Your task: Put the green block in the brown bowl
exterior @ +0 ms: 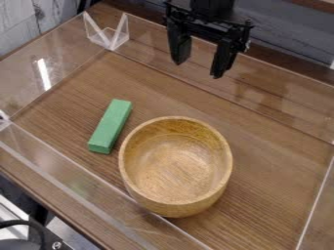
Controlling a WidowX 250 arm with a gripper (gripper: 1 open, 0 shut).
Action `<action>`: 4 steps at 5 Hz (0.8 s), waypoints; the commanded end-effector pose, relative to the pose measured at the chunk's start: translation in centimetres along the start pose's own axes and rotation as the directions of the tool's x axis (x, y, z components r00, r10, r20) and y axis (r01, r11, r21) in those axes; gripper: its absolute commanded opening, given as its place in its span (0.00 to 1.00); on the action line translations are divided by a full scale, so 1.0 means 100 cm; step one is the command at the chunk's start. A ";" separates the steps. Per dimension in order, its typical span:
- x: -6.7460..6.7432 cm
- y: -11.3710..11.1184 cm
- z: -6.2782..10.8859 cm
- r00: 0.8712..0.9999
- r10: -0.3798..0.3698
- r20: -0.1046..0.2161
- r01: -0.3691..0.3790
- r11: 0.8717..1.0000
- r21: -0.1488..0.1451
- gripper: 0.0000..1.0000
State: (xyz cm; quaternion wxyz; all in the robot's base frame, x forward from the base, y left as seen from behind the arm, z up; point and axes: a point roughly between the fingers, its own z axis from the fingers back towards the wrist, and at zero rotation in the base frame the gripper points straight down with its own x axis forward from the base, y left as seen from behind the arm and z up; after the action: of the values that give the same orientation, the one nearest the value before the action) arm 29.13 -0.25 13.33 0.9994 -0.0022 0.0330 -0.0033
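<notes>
Step in hand: the approach to the green block [111,127]; the pick has not been made, since the block lies loose on the tabletop [267,140].
Green block: flat near the tabletop's left edge, just beside the brown bowl [175,179] and apart from it, its long side slanting slightly.
Brown bowl: upright, towards the tabletop's near edge, its hollow facing up with nothing in it.
Gripper [206,64]: above the far part of the tabletop, well apart from both block and bowl.
Jaws: spread wide, the two fingers apart with nothing between them.
Next move: the arm should travel towards the left edge, line the fingers up across the block's narrow width, then lower and close.
Care needed: the bowl's thick rim stands near the block, so a finger coming down on that side could knock it.
</notes>
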 end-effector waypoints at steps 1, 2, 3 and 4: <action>-0.003 0.002 -0.006 1.000 0.002 -0.013 -0.002 1.000 0.001 1.00; -0.014 0.012 -0.008 1.000 0.017 -0.008 -0.017 1.000 0.005 1.00; -0.021 0.021 -0.009 1.000 0.024 -0.002 -0.024 1.000 0.008 1.00; -0.025 0.026 -0.012 1.000 0.025 -0.007 -0.025 1.000 0.011 1.00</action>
State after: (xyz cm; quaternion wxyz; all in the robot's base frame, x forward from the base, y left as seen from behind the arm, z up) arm 26.26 2.16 10.62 0.9976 0.0001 0.0683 0.0123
